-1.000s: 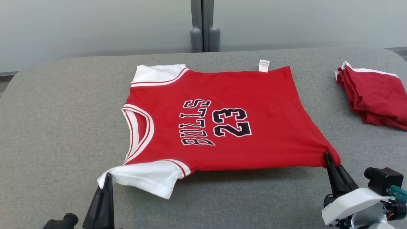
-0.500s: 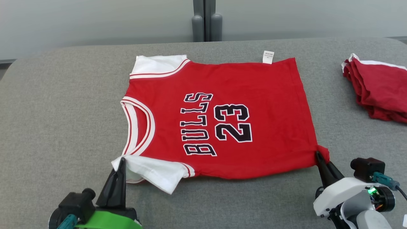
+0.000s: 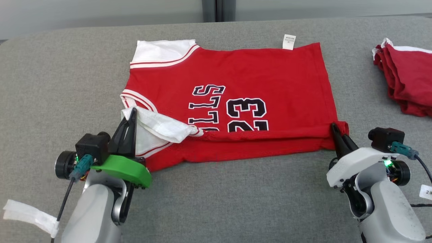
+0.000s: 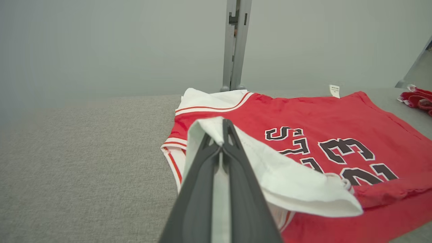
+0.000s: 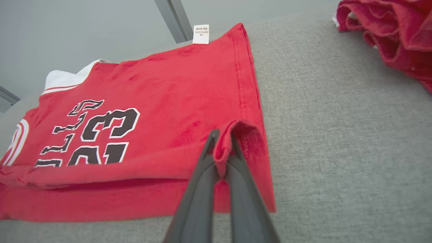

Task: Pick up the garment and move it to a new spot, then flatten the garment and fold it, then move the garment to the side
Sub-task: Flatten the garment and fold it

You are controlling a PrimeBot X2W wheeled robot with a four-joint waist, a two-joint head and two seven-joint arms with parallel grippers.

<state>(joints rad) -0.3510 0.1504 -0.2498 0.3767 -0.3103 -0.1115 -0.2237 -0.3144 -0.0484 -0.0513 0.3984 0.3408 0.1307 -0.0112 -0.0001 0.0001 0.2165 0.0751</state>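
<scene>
Jersey (image 3: pixel 256 74) chest: black, white-outlined "23", lower part hidden by folded-over edge. Beside it, letters "LLS" readable, turned sideways; rest of word hidden by fold. Hem tag (image 3: pixel 289 42): print too small to read. White label (image 3: pixel 426 192) at right edge: begins "2", rest cut off.

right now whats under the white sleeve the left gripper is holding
The white sleeve, pinched by the left gripper, drapes over the garment's own red chest and striped collar. The collar's far curve and some letters show; the lettering's near end is covered.

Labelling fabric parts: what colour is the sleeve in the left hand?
White sleeve; best in the left wrist view.
</scene>
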